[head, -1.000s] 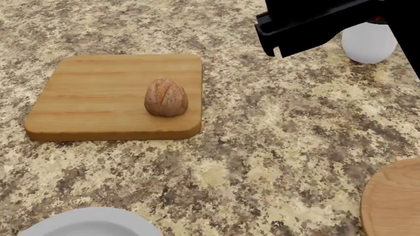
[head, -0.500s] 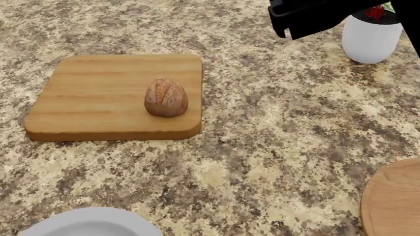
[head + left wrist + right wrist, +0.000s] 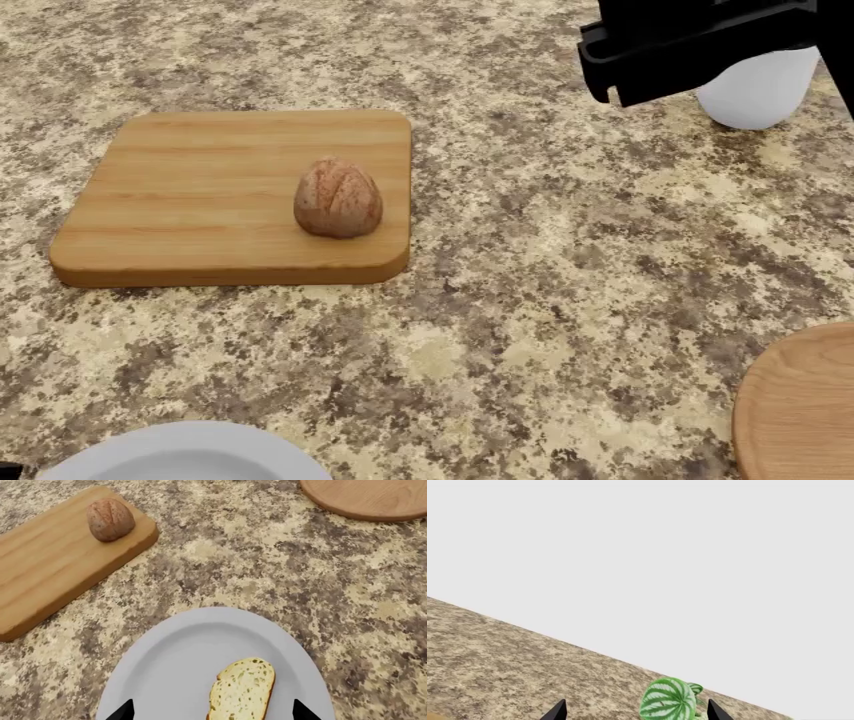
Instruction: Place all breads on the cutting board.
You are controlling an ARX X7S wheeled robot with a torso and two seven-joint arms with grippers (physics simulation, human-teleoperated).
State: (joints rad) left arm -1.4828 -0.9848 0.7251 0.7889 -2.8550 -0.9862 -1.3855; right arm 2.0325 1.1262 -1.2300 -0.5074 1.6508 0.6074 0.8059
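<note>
The brown roll [image 3: 338, 198] stands on the square wooden cutting board [image 3: 200, 190]; both also show in the left wrist view, the roll [image 3: 110, 519] on the board [image 3: 47, 570]. The pale-yellow bread slice [image 3: 243, 685] lies on a white plate [image 3: 173, 655]. My left gripper [image 3: 212, 712] is open just above the plate, with the slice's near end between its tips. My right gripper [image 3: 635, 712] is open and empty, raised above the far right of the counter and facing a striped green leaf [image 3: 670, 700]. The right arm [image 3: 694, 40] shows as a black shape at the head view's upper right.
A white pot [image 3: 758, 95] stands at the back right, partly behind the right arm. A round wooden plate [image 3: 801, 410] lies at the front right; it also shows in the left wrist view [image 3: 367, 497]. The white plate's rim [image 3: 187, 450] sits at the front left. The counter is speckled stone.
The right arm has moved to the right and now covers more of the white pot. The roll and the board have not moved.
</note>
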